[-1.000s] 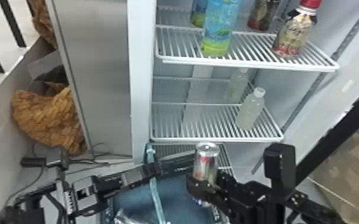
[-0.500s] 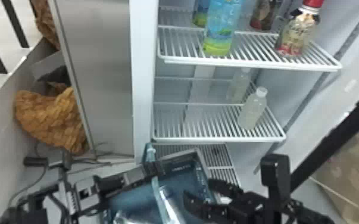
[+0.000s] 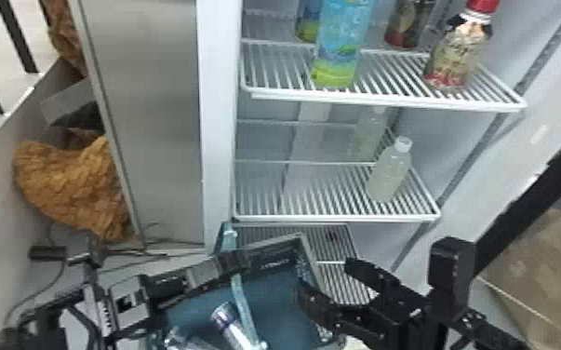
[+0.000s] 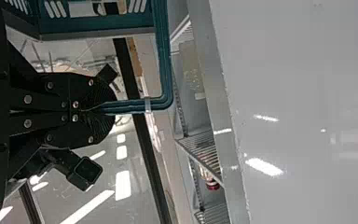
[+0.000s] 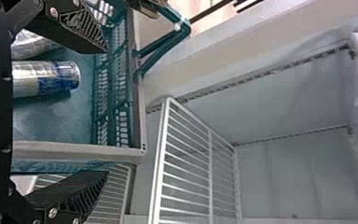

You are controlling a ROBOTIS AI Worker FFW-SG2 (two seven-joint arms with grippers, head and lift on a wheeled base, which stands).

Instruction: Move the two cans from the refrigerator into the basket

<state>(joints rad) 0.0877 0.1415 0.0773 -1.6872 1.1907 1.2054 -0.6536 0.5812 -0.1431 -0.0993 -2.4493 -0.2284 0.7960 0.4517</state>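
My left gripper (image 3: 233,263) is shut on the teal handle of the basket (image 3: 280,305); in the left wrist view the same gripper (image 4: 108,107) pinches the handle (image 4: 164,70). Two cans lie on their sides inside the basket, a silver-blue can (image 3: 231,326) and a silver can (image 3: 180,340). At the basket's right side, my right gripper (image 3: 325,278) stands open, one finger over the basket and the other beyond its rim. In the right wrist view nothing is between the tips of the right gripper (image 5: 104,111); the blue-banded can (image 5: 58,77) and silver can (image 5: 30,45) lie beside each other.
Above and behind the basket, the open refrigerator has wire shelves (image 3: 335,218). A pale bottle (image 3: 390,174) stands on the middle shelf, a blue-green bottle (image 3: 339,46) and red-capped bottle (image 3: 456,56) higher up. The fridge's side wall (image 3: 149,116) is left, brown wrapping (image 3: 74,186) beyond.
A second ago my right gripper held a can upright over the basket. It has opened and shifted right, and that can now lies in the basket. My left gripper has kept its hold.
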